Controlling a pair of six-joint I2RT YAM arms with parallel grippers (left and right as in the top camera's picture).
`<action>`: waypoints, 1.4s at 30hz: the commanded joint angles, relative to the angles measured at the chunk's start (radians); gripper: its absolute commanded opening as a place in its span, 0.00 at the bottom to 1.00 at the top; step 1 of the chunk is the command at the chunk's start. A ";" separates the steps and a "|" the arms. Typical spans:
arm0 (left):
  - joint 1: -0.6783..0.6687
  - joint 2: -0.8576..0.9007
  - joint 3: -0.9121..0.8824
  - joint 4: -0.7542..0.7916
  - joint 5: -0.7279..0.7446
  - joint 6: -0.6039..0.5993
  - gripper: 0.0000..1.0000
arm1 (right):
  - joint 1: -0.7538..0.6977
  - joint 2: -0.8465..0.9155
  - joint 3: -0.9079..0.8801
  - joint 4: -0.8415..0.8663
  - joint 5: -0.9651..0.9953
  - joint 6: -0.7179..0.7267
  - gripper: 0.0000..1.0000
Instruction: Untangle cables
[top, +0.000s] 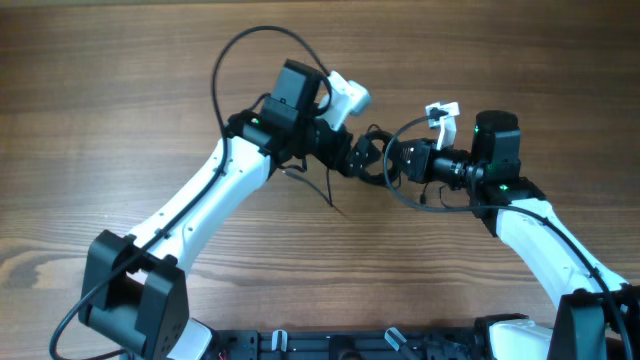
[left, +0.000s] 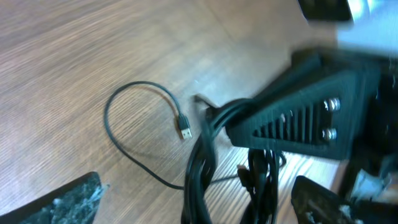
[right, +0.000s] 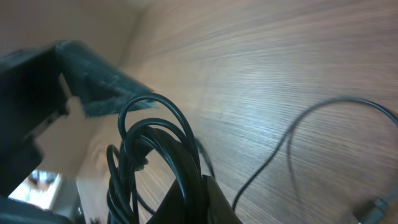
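The cables hang as one dark bunched coil between my two grippers above the middle of the table. My right gripper is shut on the coil; in the right wrist view its fingers pinch several strands of the coil. My left gripper is open, with its fingers on either side of the coil; in the left wrist view the strands pass between its spread fingers. One cord trails onto the table and ends in a USB plug.
The loose cord's tail lies on the wood in front of the grippers, and a loop sags under the right gripper. The left arm's thick cable arcs behind. Arm bases stand at the front edge.
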 joint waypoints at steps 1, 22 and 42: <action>0.028 -0.026 0.004 0.022 -0.014 -0.412 1.00 | -0.003 -0.008 -0.001 0.006 0.132 0.203 0.04; -0.113 0.067 0.004 0.005 -0.259 -0.964 0.77 | -0.003 -0.008 -0.001 0.006 0.141 0.374 0.04; 0.052 0.048 0.004 0.016 0.102 -1.064 0.84 | -0.003 -0.008 -0.001 -0.100 0.335 0.661 0.04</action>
